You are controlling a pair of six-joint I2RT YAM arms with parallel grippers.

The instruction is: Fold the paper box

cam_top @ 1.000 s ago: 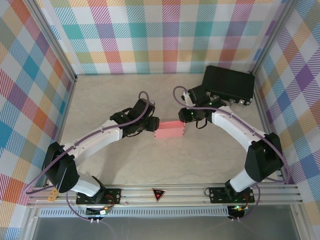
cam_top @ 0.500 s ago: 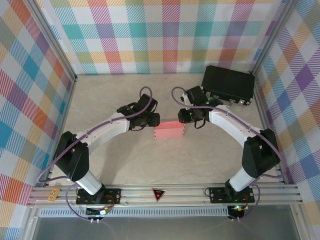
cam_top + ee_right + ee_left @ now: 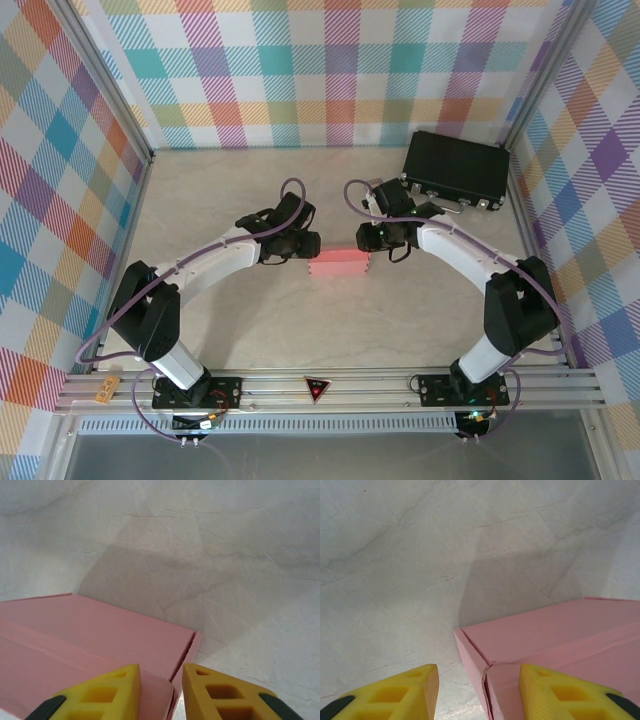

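Apparently right gripper [image 3: 161, 672] is pinching paper box [image 3: 340, 264] end, steadying it; left gripper [image 3: 479, 672] is straddling other end, jaws apart.

Bright, even, diffuse light. The overhead view is sharp. In both wrist views a soft grey shadow falls on the desk [image 3: 380, 540] beyond the paper box [image 3: 545, 630].

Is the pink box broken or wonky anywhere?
A little. The paper box has a corner seam gaping by the left gripper, and its end flap at the right gripper isn't tucked flush.
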